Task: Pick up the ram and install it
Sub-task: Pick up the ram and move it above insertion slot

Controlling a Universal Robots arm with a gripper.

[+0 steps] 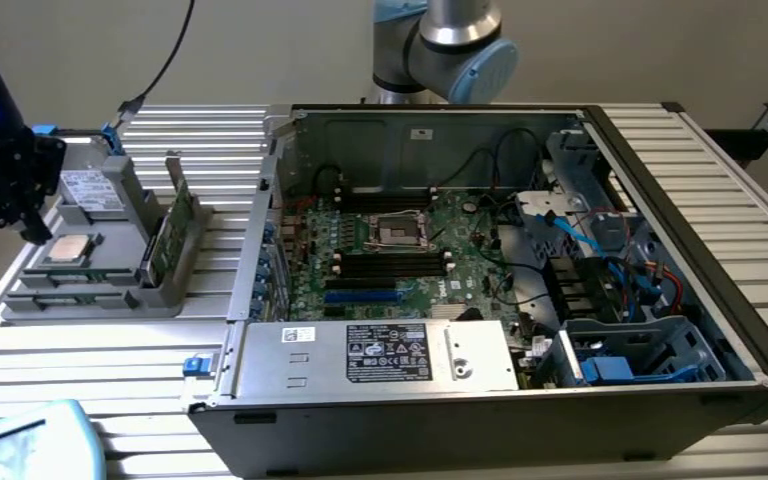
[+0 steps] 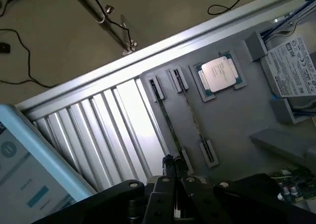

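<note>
My black gripper [image 1: 20, 222] hangs over the exterior view's left edge of the grey slotted holder [image 1: 117, 240]; it is clenched shut on nothing. The thin green expansion card [image 1: 168, 235] stands edgewise along the holder's opposite side, its long axis parallel to that edge.

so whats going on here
A robot arm's gripper hangs over the grey tray beside the open computer case, closest to one of two ram sticks standing on edge in their slots. Both sticks sit in the tray, not yet lifted. A processor chip and a drive sit there too.
</note>
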